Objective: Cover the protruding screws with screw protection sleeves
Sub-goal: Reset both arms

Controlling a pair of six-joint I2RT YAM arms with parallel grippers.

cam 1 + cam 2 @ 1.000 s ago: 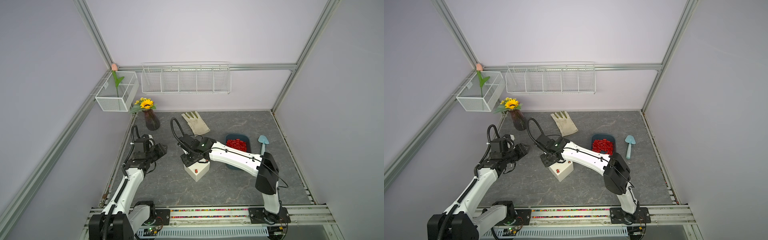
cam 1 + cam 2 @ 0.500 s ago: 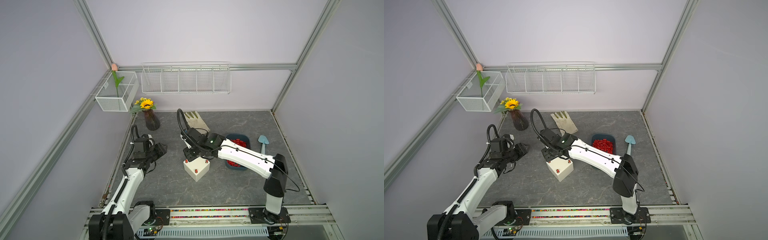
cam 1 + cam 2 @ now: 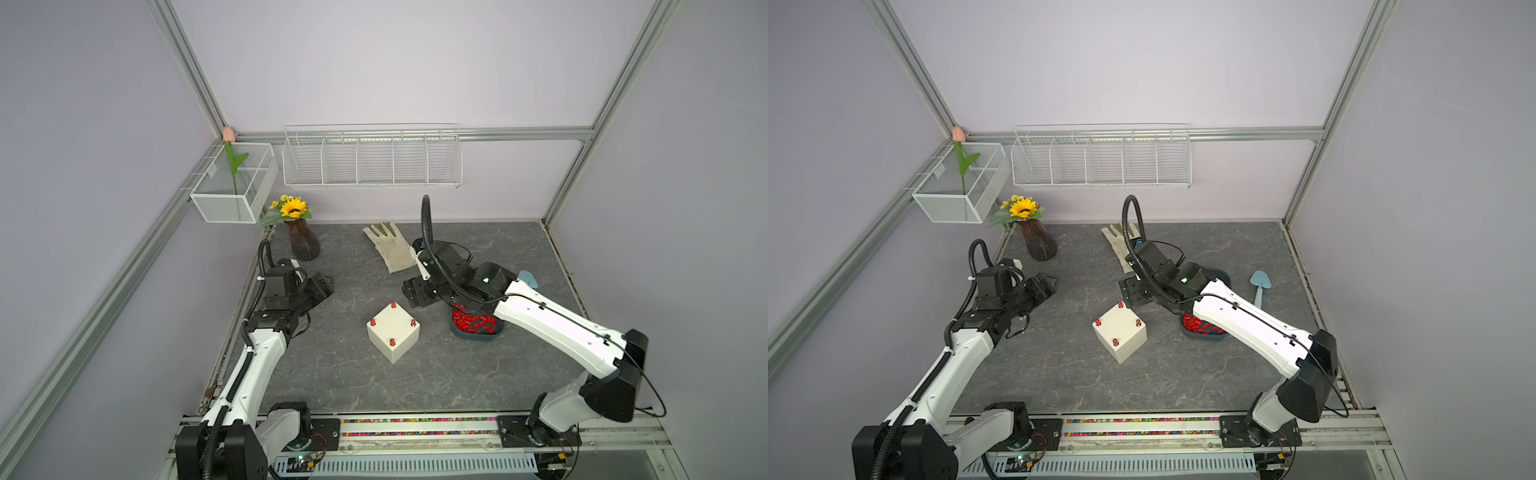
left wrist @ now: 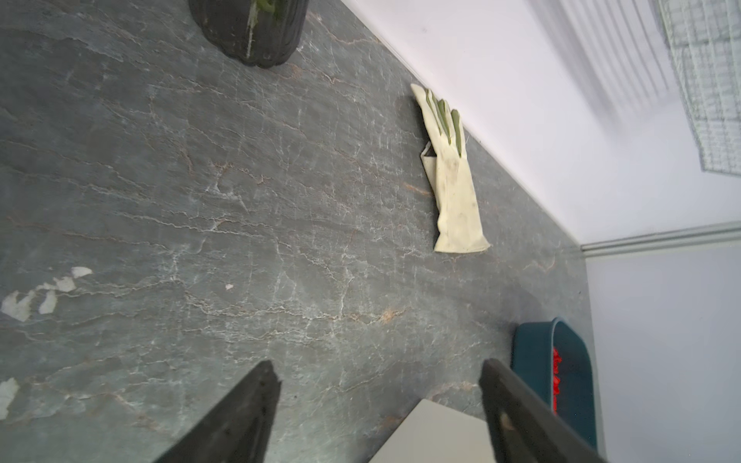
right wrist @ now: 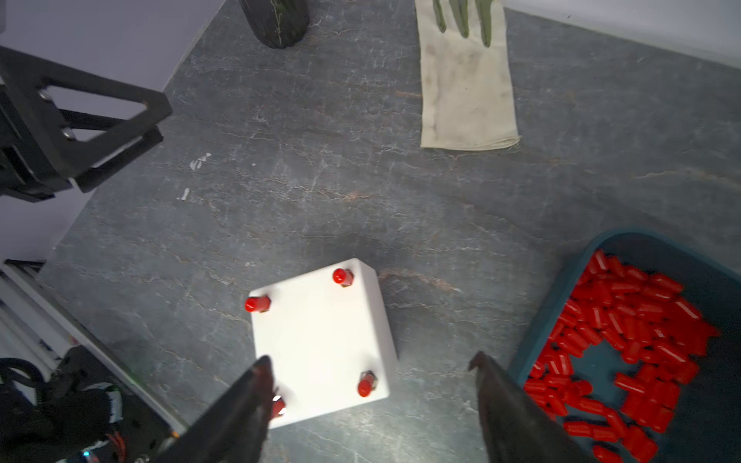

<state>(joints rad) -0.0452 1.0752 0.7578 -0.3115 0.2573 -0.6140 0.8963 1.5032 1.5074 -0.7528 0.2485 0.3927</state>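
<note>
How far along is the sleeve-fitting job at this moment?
Done: red sleeves sit on all four corners of the white box. In hand: nothing; right tool and left tool are open, empty. Left: seemingly nothing; spares lie in the blue bin.

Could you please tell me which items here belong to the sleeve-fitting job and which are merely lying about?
Job: box, four fitted sleeves, tray, spare sleeves.
Lying about: glove, vase, trowel, wire rack, mesh basket, tulip.
</note>
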